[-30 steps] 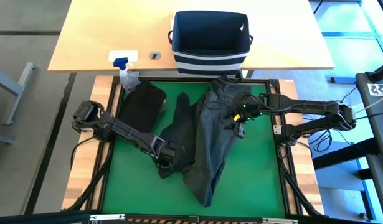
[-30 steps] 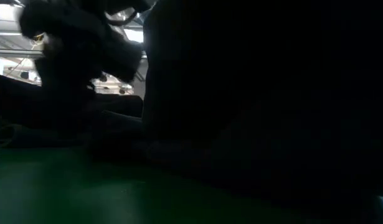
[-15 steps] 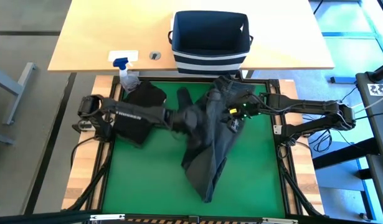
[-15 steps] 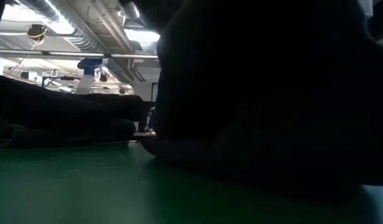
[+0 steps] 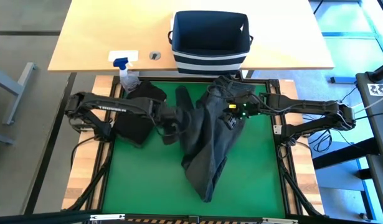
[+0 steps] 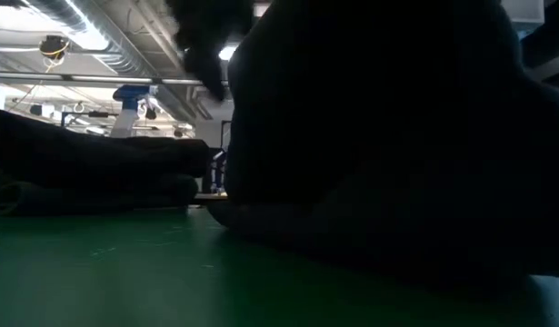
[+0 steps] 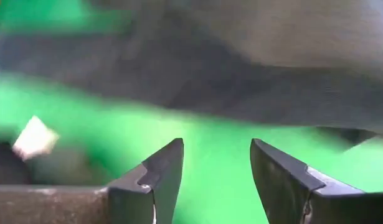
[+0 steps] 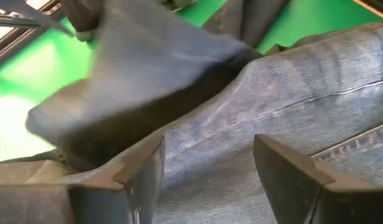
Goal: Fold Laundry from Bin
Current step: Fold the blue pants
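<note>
Left gripper (image 5: 169, 122) has retreated from rumpled grey jeans (image 5: 211, 146).

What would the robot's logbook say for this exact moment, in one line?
stage: spreading jeans on green mat | left gripper: open, empty | right gripper: open over jeans | bin: empty

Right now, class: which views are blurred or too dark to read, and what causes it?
Low view: dark cloth close to the lens blocks most of it. Left wrist view: motion blur smears the cloth above the open fingers. Right wrist view: the jeans are sharp, the flap beyond them blurred.
</note>
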{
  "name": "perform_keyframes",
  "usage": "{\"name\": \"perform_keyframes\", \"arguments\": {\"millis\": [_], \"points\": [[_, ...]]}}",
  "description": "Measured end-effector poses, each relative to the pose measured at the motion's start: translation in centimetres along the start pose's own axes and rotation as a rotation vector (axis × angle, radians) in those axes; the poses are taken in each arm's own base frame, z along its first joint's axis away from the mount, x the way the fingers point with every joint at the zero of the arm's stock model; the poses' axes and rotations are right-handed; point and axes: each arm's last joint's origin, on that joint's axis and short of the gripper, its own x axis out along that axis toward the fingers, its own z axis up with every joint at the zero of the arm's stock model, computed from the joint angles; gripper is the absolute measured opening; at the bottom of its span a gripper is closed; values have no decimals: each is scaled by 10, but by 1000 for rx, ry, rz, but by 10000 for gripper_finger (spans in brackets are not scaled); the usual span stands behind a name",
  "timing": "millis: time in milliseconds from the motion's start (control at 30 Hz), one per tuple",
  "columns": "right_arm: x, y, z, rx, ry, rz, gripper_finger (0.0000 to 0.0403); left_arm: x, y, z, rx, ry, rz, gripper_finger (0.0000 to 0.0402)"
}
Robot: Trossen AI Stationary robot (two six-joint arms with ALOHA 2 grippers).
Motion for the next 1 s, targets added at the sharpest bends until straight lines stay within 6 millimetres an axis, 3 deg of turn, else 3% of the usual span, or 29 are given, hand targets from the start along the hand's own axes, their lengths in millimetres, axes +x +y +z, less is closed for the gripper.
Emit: {"name": "perform_keyframes", "arguments": {"millis": [133,267,400,467,733,1000], "points": [[1,0,0,4,-6,-11,241,22,5,-31,4,135,70,181],[2,0,0,2,1,-14,241,73,12,-58,-5,198,5,181],[4,-1,-1,-31,12,-19,241,110,23,-69,-48,158,1,181],[5,-1,0,-70,3,-30,241,119,27,-69,-52,139,-2,181],[16,-3,4,-317,-36,-131,241,110,40,-32,-3,-52,32,181],[32,-3,6,-486,-15,-157,241,49,61,54,-96,-384,-107,181]]}}
